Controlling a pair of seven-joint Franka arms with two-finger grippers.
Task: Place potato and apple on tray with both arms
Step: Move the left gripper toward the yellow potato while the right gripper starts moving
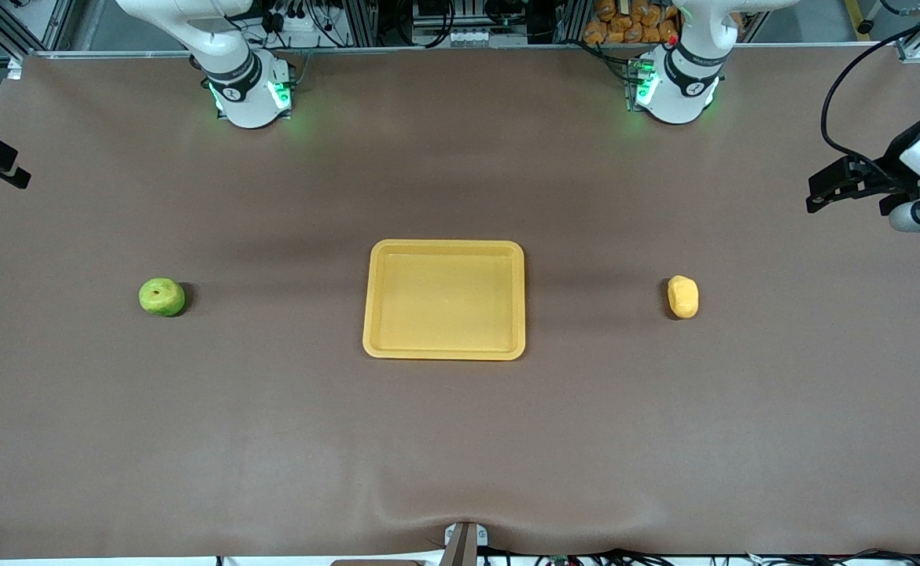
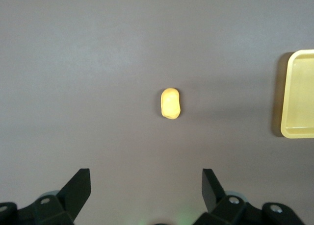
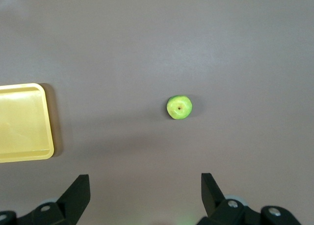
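The yellow-orange tray [image 1: 444, 350] lies at the table's middle. The green apple [image 1: 162, 297] sits on the table toward the right arm's end, and it also shows in the right wrist view [image 3: 179, 107]. The yellow potato [image 1: 682, 297] sits toward the left arm's end, and it also shows in the left wrist view [image 2: 170, 103]. My left gripper [image 2: 146, 178] is open and empty, high over the table near the potato; it shows at the front view's edge [image 1: 814, 196]. My right gripper [image 3: 145, 181] is open and empty, high over the table near the apple, and is partly in the front view [image 1: 4, 165].
A brown mat [image 1: 460, 440] covers the whole table. The tray's edge shows in both wrist views, the left [image 2: 299, 95] and the right [image 3: 24, 122]. Cables and equipment stand along the table's edge by the arm bases.
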